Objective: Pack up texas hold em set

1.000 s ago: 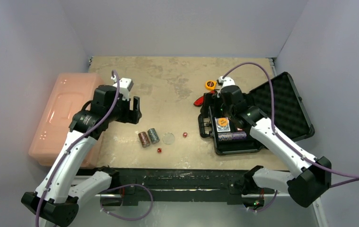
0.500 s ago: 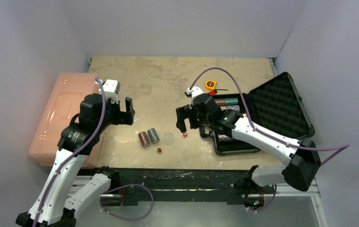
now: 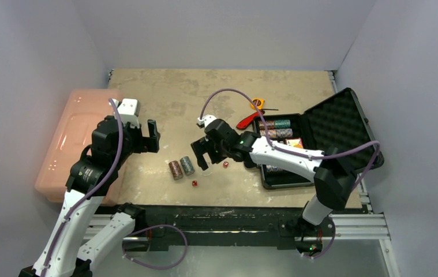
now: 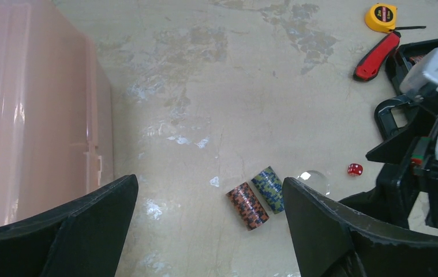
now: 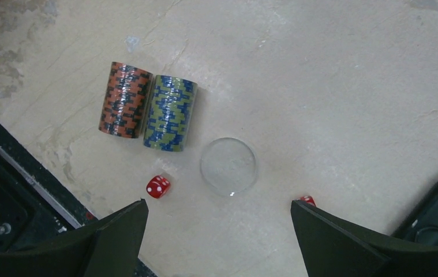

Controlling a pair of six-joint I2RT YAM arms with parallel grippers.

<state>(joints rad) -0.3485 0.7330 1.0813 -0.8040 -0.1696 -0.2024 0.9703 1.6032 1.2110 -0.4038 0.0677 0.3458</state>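
At the near edge a black metal rail is seen, and beyond it a beige table with a worn, blotched, matt top. A tiny red die with white pips lies nearest. Just past it two short chip rolls lie on their sides, touching: one orange and black, one blue and green, both ridged and patterned. A flat, round clear disc lies just beside them, and a second die is near it.

The right gripper hangs above the disc with its fingers spread wide, nothing held. The left gripper hovers to the left, likewise spread and empty.

Farther right, the black hard case stands open, with more chip rolls in its tray and its lid lined with egg-crate foam.

A smooth, glossy pink plastic bin sits at the left edge. Behind the case lie a red-handled tool and a yellow tape measure. Plain pale walls enclose the table.
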